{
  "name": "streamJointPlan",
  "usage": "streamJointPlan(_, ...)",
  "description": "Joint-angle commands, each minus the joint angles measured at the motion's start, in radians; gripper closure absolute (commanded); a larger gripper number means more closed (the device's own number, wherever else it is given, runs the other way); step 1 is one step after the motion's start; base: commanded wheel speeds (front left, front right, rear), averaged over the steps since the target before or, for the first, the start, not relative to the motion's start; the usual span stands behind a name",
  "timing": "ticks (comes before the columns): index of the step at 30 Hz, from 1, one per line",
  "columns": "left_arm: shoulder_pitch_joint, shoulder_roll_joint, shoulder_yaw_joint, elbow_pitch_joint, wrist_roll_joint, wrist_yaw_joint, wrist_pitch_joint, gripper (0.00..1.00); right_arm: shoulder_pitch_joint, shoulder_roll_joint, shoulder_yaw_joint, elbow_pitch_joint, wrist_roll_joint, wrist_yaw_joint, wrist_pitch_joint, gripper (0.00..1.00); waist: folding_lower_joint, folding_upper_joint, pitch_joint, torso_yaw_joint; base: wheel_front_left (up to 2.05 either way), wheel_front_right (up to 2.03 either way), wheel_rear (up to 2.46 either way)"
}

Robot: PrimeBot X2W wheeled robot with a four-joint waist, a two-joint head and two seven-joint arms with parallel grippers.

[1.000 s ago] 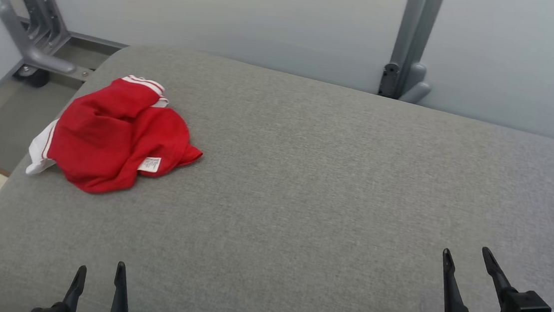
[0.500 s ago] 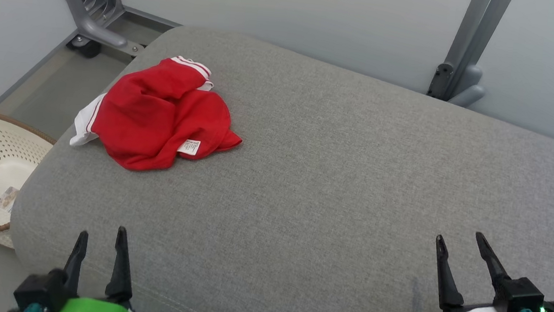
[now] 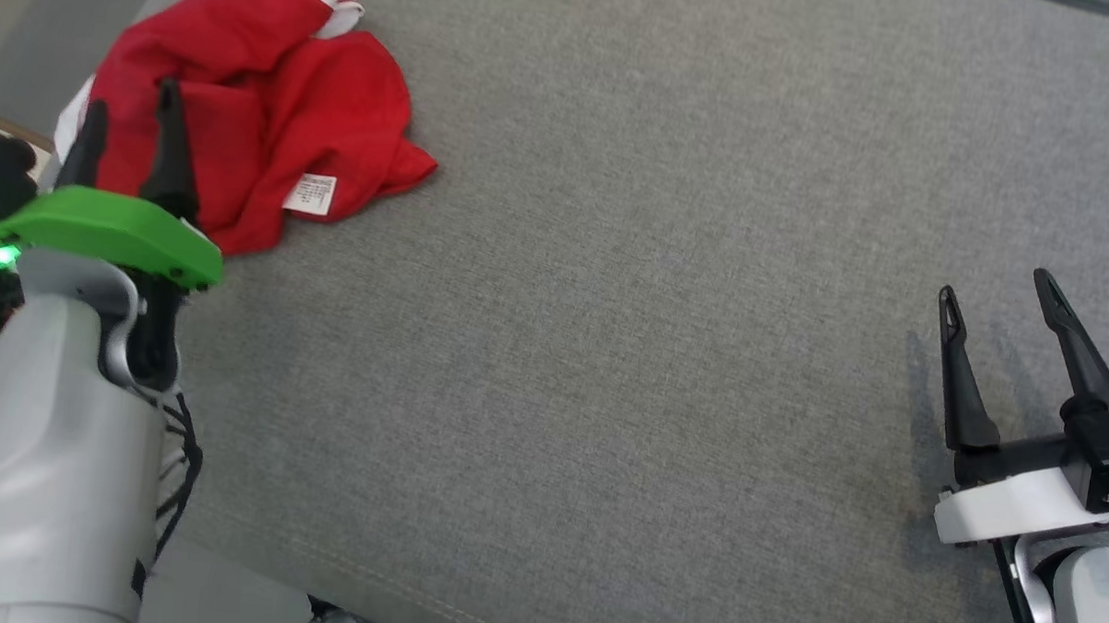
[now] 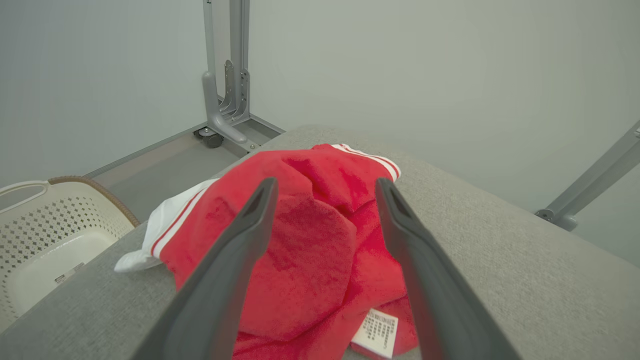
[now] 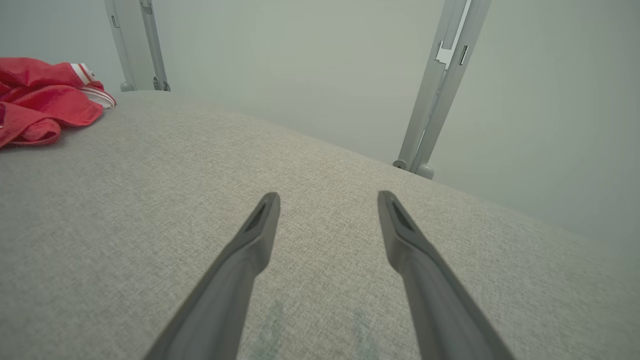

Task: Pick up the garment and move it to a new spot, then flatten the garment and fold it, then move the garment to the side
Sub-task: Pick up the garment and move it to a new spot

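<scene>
**Grey cushion (image 3: 629, 378) with a red garment (image 3: 262, 95) bunched at its far left corner**

Pale walls and grey metal posts (image 5: 440, 85) stand behind the cushion. The garment lies crumpled, red with white striped trim. One white-edged part reaches the cushion's left edge, and a white label (image 3: 311, 194) faces up on its near side. A cream perforated basket (image 4: 45, 225) sits on the floor just off the left edge.

The left gripper (image 3: 132, 97) is over the garment's left part, its two dark fingers spread apart and grasping nothing. In the left wrist view the fingers frame the red cloth, though whether their tips touch it is hard to tell from this angle. The right gripper (image 3: 994, 286) is near the cushion's right edge, well apart from the garment, its jaws spread wide and empty above bare grey fabric.
</scene>
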Motion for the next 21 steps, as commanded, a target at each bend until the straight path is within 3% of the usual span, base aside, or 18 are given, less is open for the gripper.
streamJointPlan(1,-0.071,0.012,0.015,0.056,-0.021,-0.003,0.013,0.00,-0.032,-0.016,0.005,-0.014,-0.005,-0.001,-0.003,0.00,0.0000,0.0116,0.283,-0.112,0.00,0.00,0.00)
streamJointPlan(7,-0.258,0.077,0.056,0.335,-0.063,0.011,0.059,0.00,-0.065,-0.036,0.017,-0.054,0.007,-0.001,-0.002,0.00,0.0000,0.0116,0.340,-0.163,0.00,0.00,0.00)
streamJointPlan(9,-0.277,0.097,0.058,0.390,-0.061,0.012,0.048,1.00,-0.061,-0.026,0.014,-0.056,0.012,-0.002,0.000,0.00,0.0000,0.0116,0.332,-0.179,0.00,0.00,0.00)
streamJointPlan(14,-0.285,0.112,0.019,0.468,-0.035,-0.002,0.035,1.00,-0.025,0.008,0.004,-0.030,0.019,-0.002,0.005,0.00,0.0000,0.0116,0.274,-0.195,0.00,0.00,0.00)
streamJointPlan(21,-0.283,0.126,-0.035,0.405,-0.010,-0.015,-0.045,1.00,0.003,0.068,0.014,-0.007,0.035,-0.001,0.004,0.00,0.0000,0.0116,0.157,-0.217,0.00,0.00,0.00)
